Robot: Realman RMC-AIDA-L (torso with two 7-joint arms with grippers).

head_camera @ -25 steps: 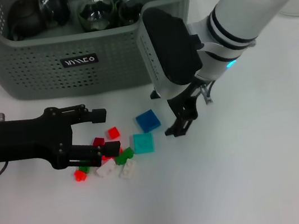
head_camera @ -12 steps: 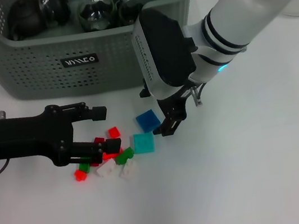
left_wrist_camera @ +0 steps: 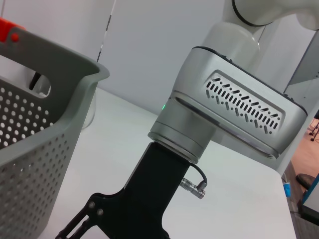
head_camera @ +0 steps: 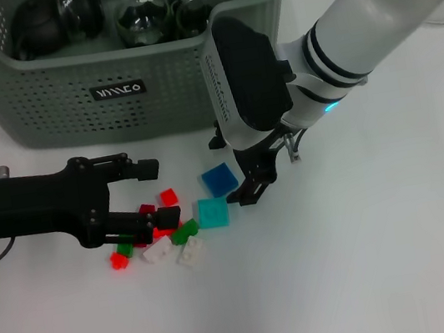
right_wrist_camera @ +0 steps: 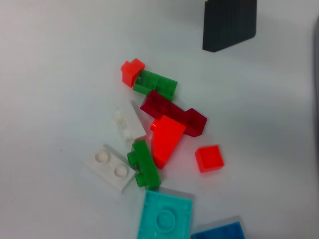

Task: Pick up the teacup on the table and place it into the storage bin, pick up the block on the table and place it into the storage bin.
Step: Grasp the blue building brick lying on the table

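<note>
White table [head_camera: 372, 261]; dark round items [head_camera: 39, 22] and glassy sphere [head_camera: 139, 17] piled together.

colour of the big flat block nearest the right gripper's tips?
Blue: the square flat block sits beside the right gripper. Head view shows it best.

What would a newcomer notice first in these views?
Probably the scatter of small red, green, white and blue plastic blocks on the white table, flanked by the black left end effector and right end effector. Behind them stands the large grey-green perforated storage bin.
</note>
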